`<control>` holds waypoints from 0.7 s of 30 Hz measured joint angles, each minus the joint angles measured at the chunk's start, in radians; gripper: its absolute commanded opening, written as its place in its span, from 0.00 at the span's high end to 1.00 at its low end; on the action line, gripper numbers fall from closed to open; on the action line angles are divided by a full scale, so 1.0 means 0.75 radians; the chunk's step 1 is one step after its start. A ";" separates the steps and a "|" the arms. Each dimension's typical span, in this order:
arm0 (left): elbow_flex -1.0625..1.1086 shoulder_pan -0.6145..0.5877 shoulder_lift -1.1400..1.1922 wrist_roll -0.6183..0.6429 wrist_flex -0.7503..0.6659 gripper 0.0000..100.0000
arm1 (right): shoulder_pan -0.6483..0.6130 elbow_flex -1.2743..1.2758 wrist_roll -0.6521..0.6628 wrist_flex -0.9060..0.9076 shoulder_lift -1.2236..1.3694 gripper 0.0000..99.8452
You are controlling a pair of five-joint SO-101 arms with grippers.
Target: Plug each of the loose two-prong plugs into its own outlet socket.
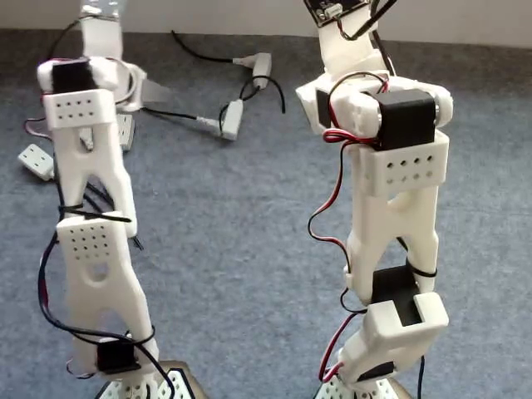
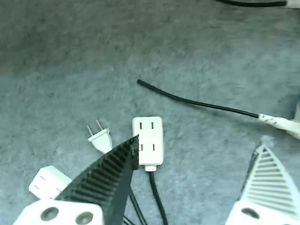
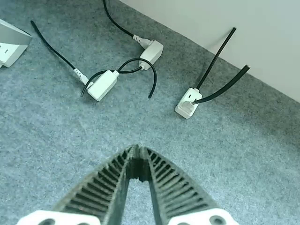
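Note:
A loose white two-prong plug [image 2: 99, 137] lies flat on the grey carpet, prongs pointing away from its black cord. Right beside it lies a white outlet block [image 2: 147, 140] with two bare sockets. My left gripper [image 2: 199, 145] hangs open just above them, its black fingertip [image 2: 126, 152] over the block's edge, its white one well apart. From above, the left gripper [image 1: 145, 91] sits at the far left. My right gripper [image 3: 137, 161] is shut on nothing above bare carpet, short of two white corded blocks [image 3: 102, 84] [image 3: 151, 50].
Another white outlet [image 2: 47, 183] [image 1: 36, 160] lies at the left edge. A third block [image 3: 187, 103] with two black cords rests by the wall. A thin black cable [image 2: 197, 103] crosses the carpet to a white plug end [image 2: 281, 124]. Both white arms [image 1: 91, 224] [image 1: 399, 191] stand near.

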 measured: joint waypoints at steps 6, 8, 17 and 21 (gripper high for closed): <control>0.002 -0.113 0.158 -0.076 -0.029 0.64 | 0.000 0.000 0.000 0.000 0.000 0.99; 0.002 -0.135 0.229 -0.076 -0.074 0.64 | 0.000 0.000 0.000 0.000 0.000 0.99; 0.002 -0.168 0.448 -0.086 -0.272 0.65 | 0.000 0.000 0.000 0.000 0.000 0.99; 0.002 -0.166 0.483 -0.086 -0.286 0.72 | 0.000 0.000 0.000 0.000 0.000 0.99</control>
